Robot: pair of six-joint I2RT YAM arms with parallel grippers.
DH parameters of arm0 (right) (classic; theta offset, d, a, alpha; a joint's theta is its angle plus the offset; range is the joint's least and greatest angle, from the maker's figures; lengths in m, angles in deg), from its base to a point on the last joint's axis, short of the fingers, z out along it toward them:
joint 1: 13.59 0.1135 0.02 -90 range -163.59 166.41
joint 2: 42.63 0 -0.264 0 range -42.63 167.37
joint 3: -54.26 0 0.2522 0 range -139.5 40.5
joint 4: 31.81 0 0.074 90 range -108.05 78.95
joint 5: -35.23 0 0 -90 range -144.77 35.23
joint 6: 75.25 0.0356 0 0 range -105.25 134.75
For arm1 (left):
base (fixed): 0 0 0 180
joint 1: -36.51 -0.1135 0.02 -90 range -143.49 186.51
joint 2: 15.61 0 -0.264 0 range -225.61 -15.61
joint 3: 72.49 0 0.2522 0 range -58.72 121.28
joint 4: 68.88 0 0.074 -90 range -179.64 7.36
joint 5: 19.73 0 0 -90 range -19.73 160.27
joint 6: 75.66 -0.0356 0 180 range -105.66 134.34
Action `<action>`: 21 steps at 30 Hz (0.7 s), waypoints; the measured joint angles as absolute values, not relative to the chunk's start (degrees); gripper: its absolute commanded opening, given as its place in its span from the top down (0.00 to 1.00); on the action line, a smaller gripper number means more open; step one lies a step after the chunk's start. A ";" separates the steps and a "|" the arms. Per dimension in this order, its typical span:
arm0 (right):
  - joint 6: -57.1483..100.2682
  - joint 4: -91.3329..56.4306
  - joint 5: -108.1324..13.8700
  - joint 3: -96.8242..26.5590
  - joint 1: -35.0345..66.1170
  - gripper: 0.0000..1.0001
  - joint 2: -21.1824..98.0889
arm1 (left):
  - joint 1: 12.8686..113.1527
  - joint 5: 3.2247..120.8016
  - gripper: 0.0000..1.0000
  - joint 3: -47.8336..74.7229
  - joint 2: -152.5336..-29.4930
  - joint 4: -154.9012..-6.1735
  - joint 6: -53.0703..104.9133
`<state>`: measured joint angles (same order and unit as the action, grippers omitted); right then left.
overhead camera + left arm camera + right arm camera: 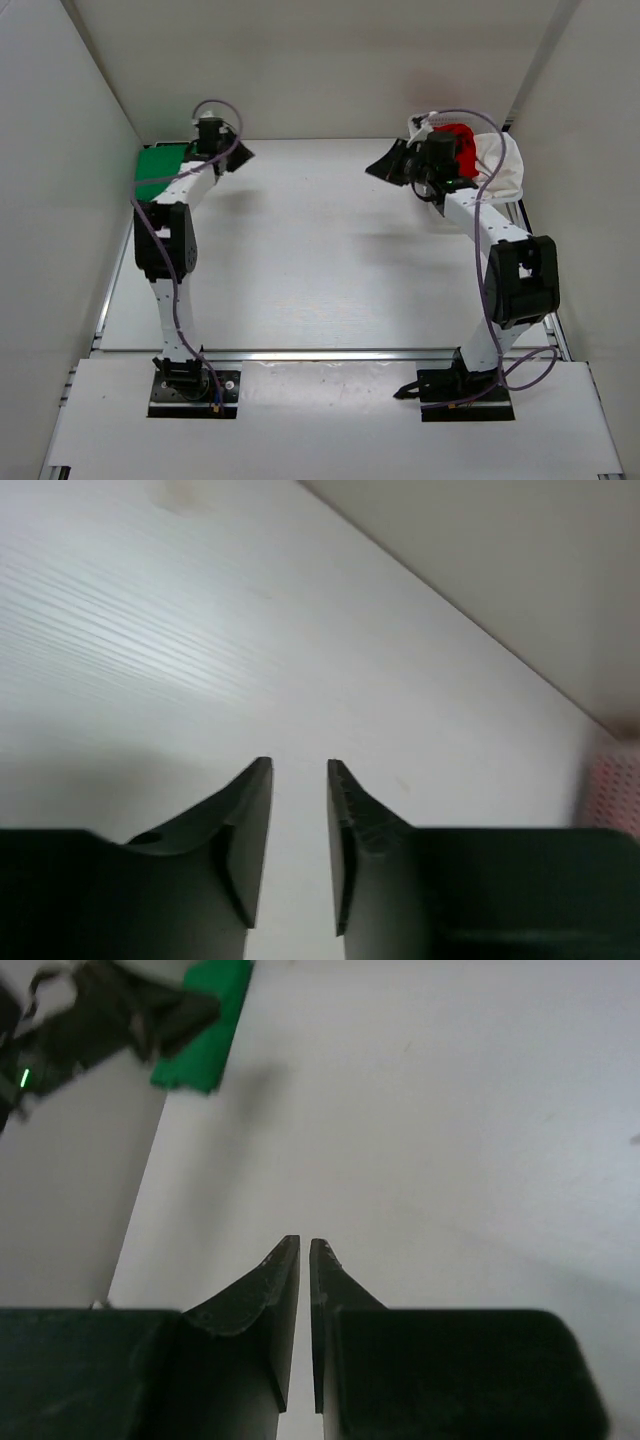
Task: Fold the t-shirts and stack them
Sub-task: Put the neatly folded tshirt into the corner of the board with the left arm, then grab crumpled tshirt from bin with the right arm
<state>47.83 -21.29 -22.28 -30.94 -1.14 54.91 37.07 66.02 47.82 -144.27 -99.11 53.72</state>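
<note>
**Both sets of fingers hold nothing, and the shirts sit in the far corners**

The left fingers (245, 155) are apart. You can see a clear gap of white table (320, 260) between them, and nothing is in it. They hang over the table near the back wall (330, 60) and point to the right.

The right fingers (375, 167) are open just a crack. Only a thin line of table shows between the two tips, and they grip nothing. They hang over the far right part of the table and point to the left.

The green t-shirt (160, 165) lies flat in the far left corner of the table, up against the left wall. The left arm (165, 240) reaches over its right edge, and the left fingers are just beside it. The right wrist camera sees the shirt too, well away across the table, with the end of the left arm next to it.

The red t-shirt (462, 140) is bunched up in the far right corner, just behind the right fingers. Something white (508, 160) wraps around it. I cannot tell how much of that is white cloth and how much is basket. At the right edge of the left wrist camera's view there is a bit of mesh (612, 795) that looks pink.
</note>
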 measured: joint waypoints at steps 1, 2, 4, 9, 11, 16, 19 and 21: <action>47.65 -21.27 -23.92 -32.80 -2.27 0.91 54.91 | 40.11 65.54 0.56 43.12 -140.03 -96.09 53.78; 47.52 -21.20 -25.45 -33.98 -3.63 0.91 54.91 | 43.19 64.82 0.56 38.62 -135.81 -93.65 53.85; 47.48 -20.33 -28.62 -36.66 -7.91 0.91 55.28 | 50.14 63.51 0.54 28.23 -126.76 -86.17 54.61; 44.48 -10.32 -38.22 -53.93 -20.55 0.67 65.82 | 68.13 58.68 0.52 -0.14 -110.24 -67.35 59.29; 42.69 -3.81 -40.49 -62.70 -22.14 0.59 71.24 | 72.37 59.23 0.53 -4.95 -110.04 -65.36 59.38; 39.04 8.83 -44.27 -91.63 -22.71 0.42 90.03 | 83.95 58.31 0.53 -13.47 -110.13 -62.39 59.40; 37.97 13.90 -45.56 -97.43 -22.60 0.40 95.65 | 86.55 56.97 0.53 -17.67 -110.00 -59.35 59.84; 37.57 16.91 -46.19 -97.45 -22.25 0.42 97.20 | 86.14 56.30 0.53 -20.53 -109.93 -57.60 60.49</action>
